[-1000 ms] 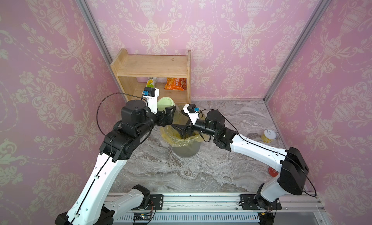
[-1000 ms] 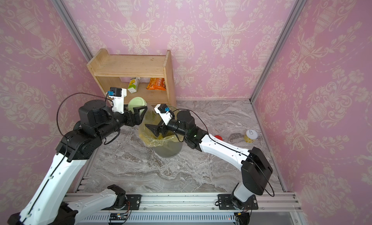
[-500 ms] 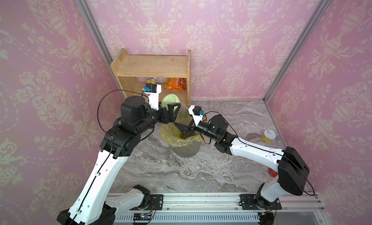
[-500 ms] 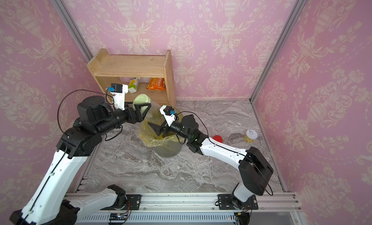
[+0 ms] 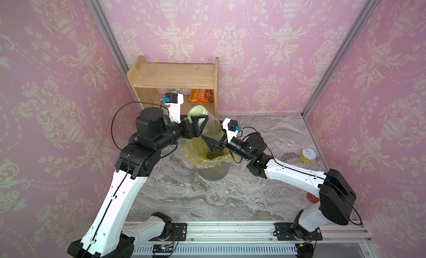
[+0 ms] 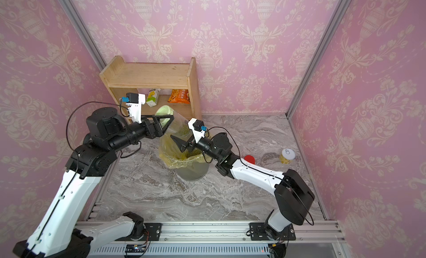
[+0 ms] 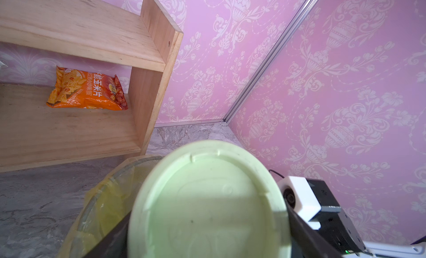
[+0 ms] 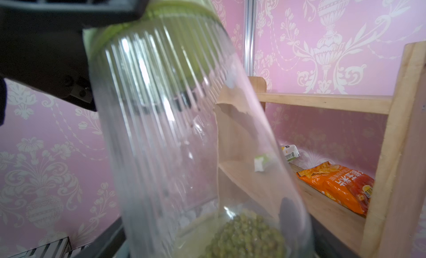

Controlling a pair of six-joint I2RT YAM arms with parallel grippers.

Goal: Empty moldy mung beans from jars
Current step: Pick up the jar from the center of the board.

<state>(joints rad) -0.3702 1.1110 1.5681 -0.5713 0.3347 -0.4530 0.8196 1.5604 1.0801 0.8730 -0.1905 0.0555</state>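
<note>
**Jar tipped over the bin, centre of frame**
The left gripper clamps the jar at its green end and holds that end high, so the beans settle at the low end above the lined bin. The right gripper stands wide open and empty just below, probably ready to steady the jar.

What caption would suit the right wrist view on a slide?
Left pincer holds the ribbed jar tilted, mung beans pooled at its low end, wooden shelf and orange snack bag behind.
</note>
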